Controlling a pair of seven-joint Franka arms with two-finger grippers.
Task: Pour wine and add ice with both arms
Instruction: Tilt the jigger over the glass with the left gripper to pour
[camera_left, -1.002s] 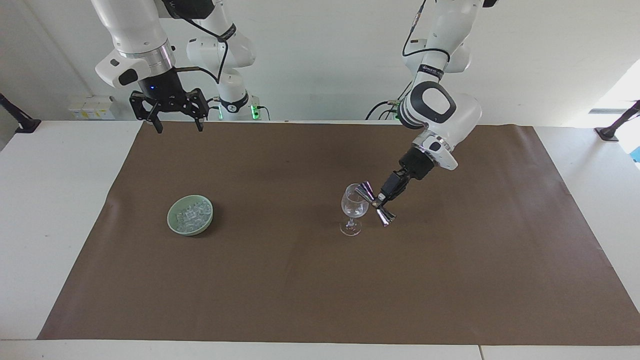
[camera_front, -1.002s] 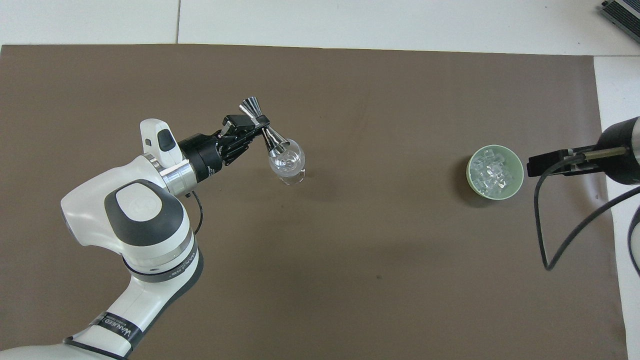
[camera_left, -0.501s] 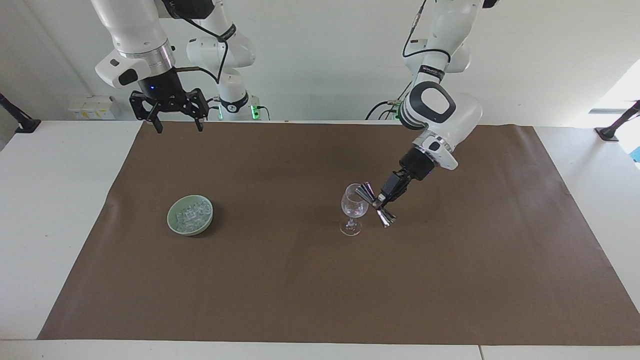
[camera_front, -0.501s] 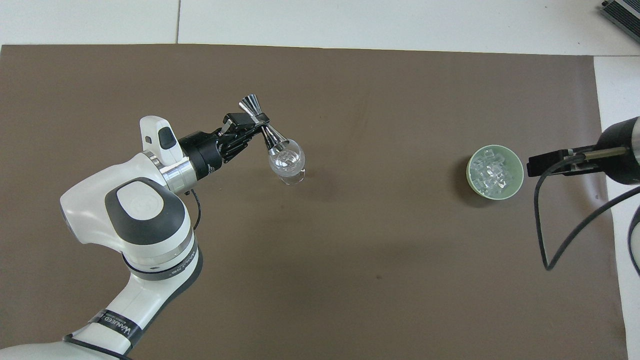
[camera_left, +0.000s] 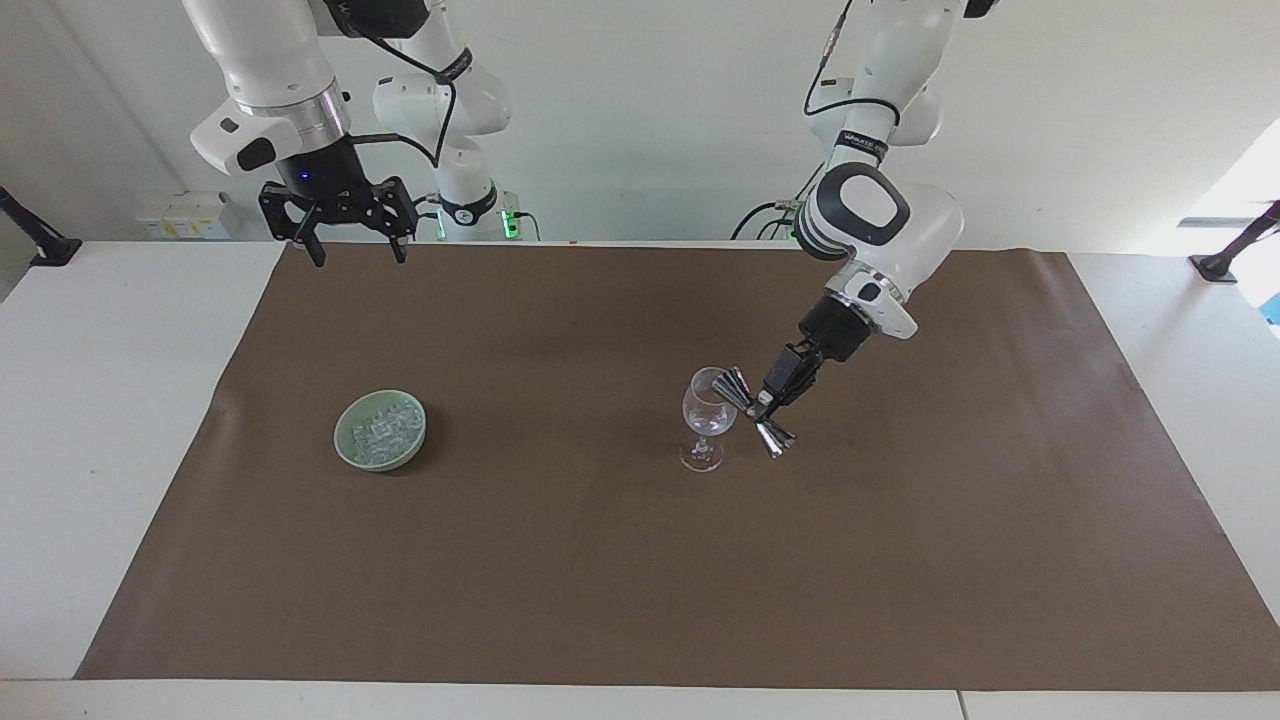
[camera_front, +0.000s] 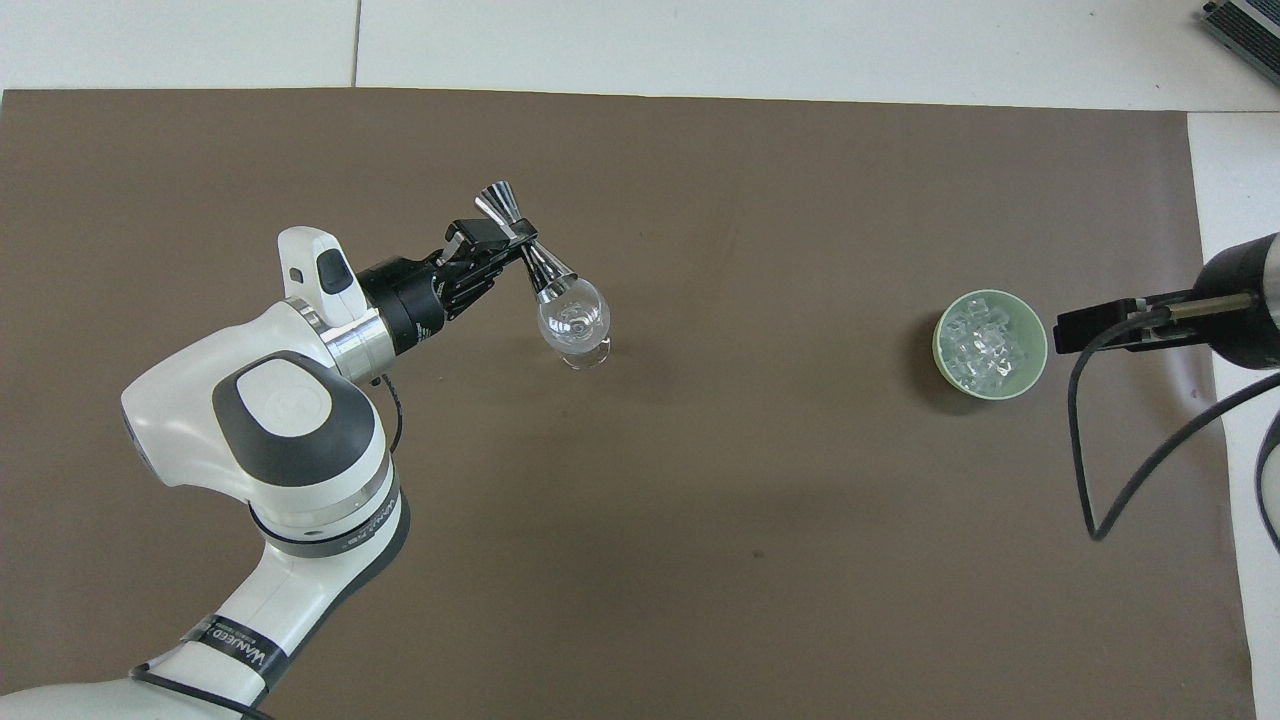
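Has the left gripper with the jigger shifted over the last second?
Yes, slightly. The left gripper, shut on the jigger, has drifted farther from the robots, judged against the wine glass, which stayed put.

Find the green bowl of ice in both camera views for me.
Facing view: the green bowl sits at mid-height, toward the picture's left.
Overhead view: the same bowl sits at mid-height, near the picture's right edge.
Shared landmark: the wine glass, standing toward the left arm's end.

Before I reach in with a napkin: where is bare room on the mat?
Bare: the stretch between the wine glass and green bowl of ice. Crowded at the glass, where the left gripper tips a jigger.
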